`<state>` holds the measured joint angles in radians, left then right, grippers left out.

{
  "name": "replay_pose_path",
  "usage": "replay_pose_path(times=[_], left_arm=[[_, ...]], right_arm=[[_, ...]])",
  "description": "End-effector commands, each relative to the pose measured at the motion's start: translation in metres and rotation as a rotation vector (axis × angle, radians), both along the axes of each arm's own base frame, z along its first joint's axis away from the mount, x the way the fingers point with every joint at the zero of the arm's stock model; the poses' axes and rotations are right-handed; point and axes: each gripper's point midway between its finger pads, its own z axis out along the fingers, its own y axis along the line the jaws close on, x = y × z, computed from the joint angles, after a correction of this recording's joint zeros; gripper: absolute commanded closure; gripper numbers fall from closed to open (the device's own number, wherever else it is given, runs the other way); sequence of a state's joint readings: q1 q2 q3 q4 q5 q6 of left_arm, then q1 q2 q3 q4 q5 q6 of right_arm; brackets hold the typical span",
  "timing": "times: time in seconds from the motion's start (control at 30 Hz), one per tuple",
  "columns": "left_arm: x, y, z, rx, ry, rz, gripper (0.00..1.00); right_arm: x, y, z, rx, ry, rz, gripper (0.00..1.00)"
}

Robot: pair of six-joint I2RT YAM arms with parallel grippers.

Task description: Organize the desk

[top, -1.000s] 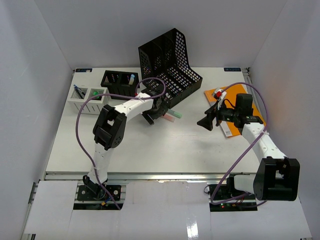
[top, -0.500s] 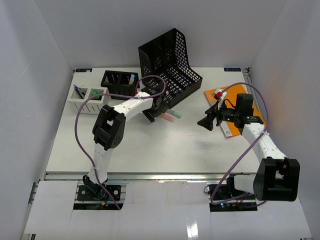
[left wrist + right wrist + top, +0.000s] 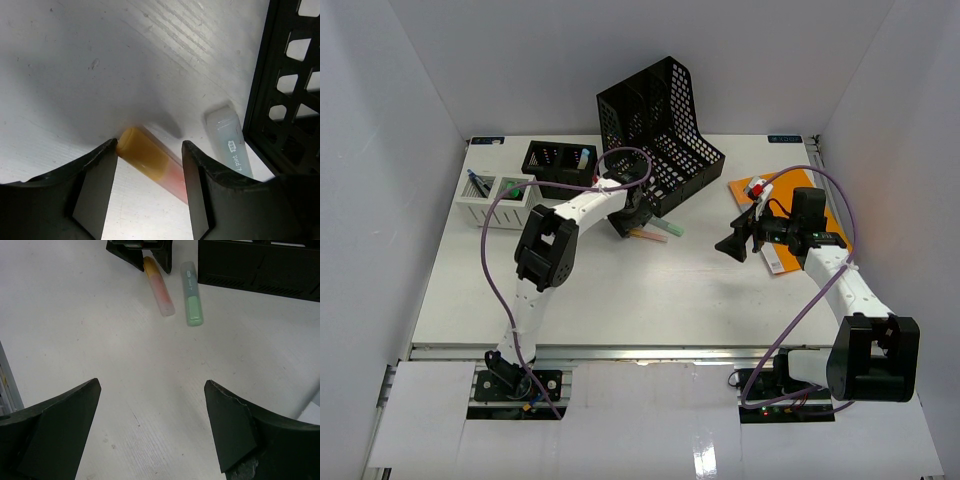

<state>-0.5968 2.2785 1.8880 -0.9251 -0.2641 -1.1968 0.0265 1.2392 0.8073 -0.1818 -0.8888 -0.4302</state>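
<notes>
The white desk [image 3: 620, 290] holds an orange highlighter [image 3: 150, 160] and a green highlighter [image 3: 231, 145], lying side by side in front of the black magazine file [image 3: 660, 120]. My left gripper [image 3: 149, 145] is down at the desk, open, its jaws straddling the orange highlighter's capped end; the cap touches the left finger. The right wrist view shows both highlighters, orange [image 3: 157, 287] and green [image 3: 191, 295], flat on the desk with the left gripper [image 3: 147, 252] over the orange one. My right gripper [image 3: 732, 246] is open and empty above bare desk [image 3: 150, 340], facing the highlighters.
A black pen tray [image 3: 558, 160] and a white organizer [image 3: 495, 198] with pens stand at the back left. An orange notebook [image 3: 790, 195] lies under my right arm. White walls enclose the desk.
</notes>
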Motion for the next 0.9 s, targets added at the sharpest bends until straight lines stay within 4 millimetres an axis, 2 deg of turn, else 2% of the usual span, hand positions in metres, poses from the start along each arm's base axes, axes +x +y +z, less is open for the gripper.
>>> replay_pose_path(times=[0.0, 0.1, 0.23, 0.33, 0.4, 0.5, 0.73, 0.8, 0.87], left_arm=[[0.003, 0.005, -0.001, 0.025, 0.016, -0.040, 0.35], [0.000, 0.007, -0.009, 0.043, 0.040, -0.056, 0.35], [-0.015, 0.020, -0.026, 0.079, 0.089, -0.079, 0.36], [-0.021, 0.030, -0.031, 0.089, 0.098, -0.079, 0.41], [-0.021, 0.034, -0.030, 0.084, 0.080, -0.079, 0.54], [-0.015, 0.039, -0.019, 0.071, 0.040, -0.079, 0.64], [-0.003, 0.047, 0.005, 0.050, -0.049, -0.127, 0.68], [0.003, 0.046, 0.015, 0.027, -0.093, -0.165, 0.72], [0.001, 0.047, 0.016, 0.003, -0.099, -0.194, 0.78]], right_arm=[[0.003, -0.002, 0.001, -0.007, -0.028, 0.002, 0.09], [0.004, -0.002, 0.000, -0.010, -0.030, 0.000, 0.09], [0.003, -0.002, 0.001, -0.010, -0.031, 0.003, 0.09], [0.003, -0.002, 0.000, -0.010, -0.030, 0.002, 0.09], [0.004, -0.002, 0.000, -0.012, -0.031, 0.002, 0.09], [0.004, -0.002, -0.001, -0.013, -0.029, 0.001, 0.09], [0.004, -0.002, -0.004, -0.015, -0.021, 0.002, 0.09], [0.004, -0.002, -0.006, -0.016, -0.016, 0.001, 0.09], [0.005, -0.003, -0.007, -0.018, -0.015, 0.000, 0.09]])
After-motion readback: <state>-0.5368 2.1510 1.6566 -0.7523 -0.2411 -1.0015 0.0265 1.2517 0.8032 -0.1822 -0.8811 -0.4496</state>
